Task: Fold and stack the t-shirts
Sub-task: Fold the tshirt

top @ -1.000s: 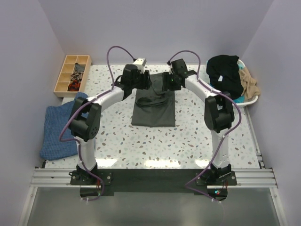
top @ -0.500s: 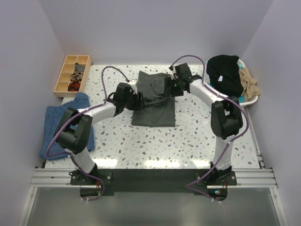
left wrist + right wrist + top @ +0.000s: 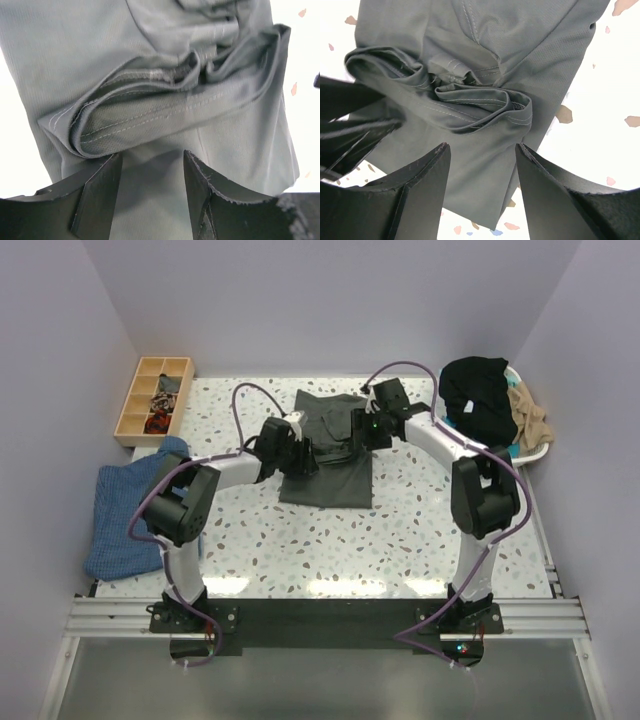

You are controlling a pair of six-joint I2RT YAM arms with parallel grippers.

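The charcoal-grey t-shirt (image 3: 326,465) lies in the middle of the table, narrow, with its far part bunched in a loose roll (image 3: 165,100); the roll also shows in the right wrist view (image 3: 470,100). My left gripper (image 3: 303,453) is open and empty over the shirt's left side, its jaws (image 3: 150,159) just near of the roll. My right gripper (image 3: 362,429) is open and empty over the shirt's right side, its jaws (image 3: 482,149) straddling flat cloth near of the roll. A black t-shirt (image 3: 478,398) and a tan t-shirt (image 3: 530,420) hang over a basket at the right, with a bit of teal (image 3: 512,451) below.
A wooden divided tray (image 3: 153,397) with small items stands at the back left. A blue knitted cloth (image 3: 128,510) lies at the table's left edge. The white basket rim (image 3: 535,453) sits at the back right. Walls close in the table on three sides.
Both grippers were open over the shirt's far part a second ago. That part still lies bunched on the shirt, and both grippers are open; the left one moved nearer and down over the cloth.
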